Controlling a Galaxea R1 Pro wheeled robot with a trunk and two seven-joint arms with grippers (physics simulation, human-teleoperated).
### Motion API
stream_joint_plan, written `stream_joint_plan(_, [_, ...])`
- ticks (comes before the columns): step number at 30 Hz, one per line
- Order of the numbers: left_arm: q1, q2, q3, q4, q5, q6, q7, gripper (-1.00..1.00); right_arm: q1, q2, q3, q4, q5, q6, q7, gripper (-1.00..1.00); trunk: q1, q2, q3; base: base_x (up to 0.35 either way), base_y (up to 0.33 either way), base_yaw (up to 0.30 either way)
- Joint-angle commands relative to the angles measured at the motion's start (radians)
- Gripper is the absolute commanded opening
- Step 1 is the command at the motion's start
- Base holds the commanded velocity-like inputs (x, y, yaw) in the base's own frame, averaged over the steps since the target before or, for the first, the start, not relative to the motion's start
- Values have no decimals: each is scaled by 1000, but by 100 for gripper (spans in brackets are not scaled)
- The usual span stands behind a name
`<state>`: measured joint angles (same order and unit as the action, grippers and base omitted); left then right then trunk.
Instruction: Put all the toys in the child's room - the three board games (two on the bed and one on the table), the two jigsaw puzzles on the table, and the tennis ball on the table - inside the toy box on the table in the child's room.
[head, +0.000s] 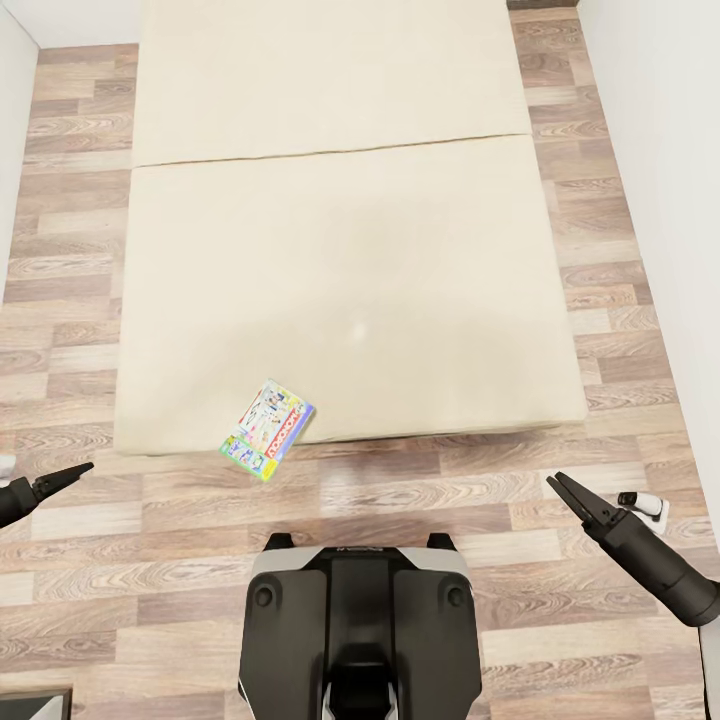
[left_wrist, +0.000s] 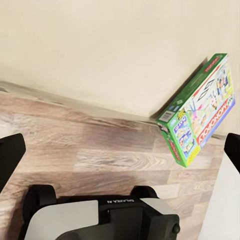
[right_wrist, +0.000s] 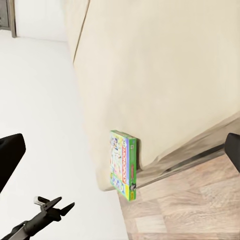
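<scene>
1. Board game (head: 267, 429): a green-edged box with a colourful printed face, at the near edge of the bed (head: 340, 250), close to its left near corner, overhanging the edge above the floor (head: 420, 500).
2. From the left wrist view, board game (left_wrist: 199, 111) tilted, most of it on top of the mattress, the near end hanging over the wood planks.
3. From the right wrist view, board game (right_wrist: 123, 164) seen with its printed face and a side showing, lying over the bed's rim near the corner.
4. Bed surface otherwise bare cream fabric, with a seam crossing it farther back.
5. Open wooden floor along the bed's near edge, between it and the robot base (head: 360, 630); narrower strips of floor down both long sides of the bed.
6. White wall (head: 660, 180) close along the right side of the bed; a sliver of wall at the far left as well.
7. Left claw (head: 72, 472): low at the left edge of the head view, above the floor, well apart from the board game; fingers wide open, gripping nothing.
8. Right claw (head: 566, 490): low right in the head view, above the floor near the wall, fingers slightly parted in a narrow V, gripping nothing.
9. Left claw (right_wrist: 57, 206) also visible in the right wrist view, below the box, apart from it.
</scene>
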<state>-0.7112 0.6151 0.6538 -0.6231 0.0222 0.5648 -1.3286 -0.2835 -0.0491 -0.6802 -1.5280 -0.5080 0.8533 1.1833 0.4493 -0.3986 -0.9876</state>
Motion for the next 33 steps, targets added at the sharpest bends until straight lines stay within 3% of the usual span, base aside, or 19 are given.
stream_joint_plan(1, [0,0,1,0,1,10,-4,100,0,0,-1,0,-3,6,1,100,1,-1,1,0,0,0])
stream_joint_plan(33, [-1,0,0,0,1,9,1,100,0,-1,-1,2,-3,6,1,100,1,-1,52,0,0,0])
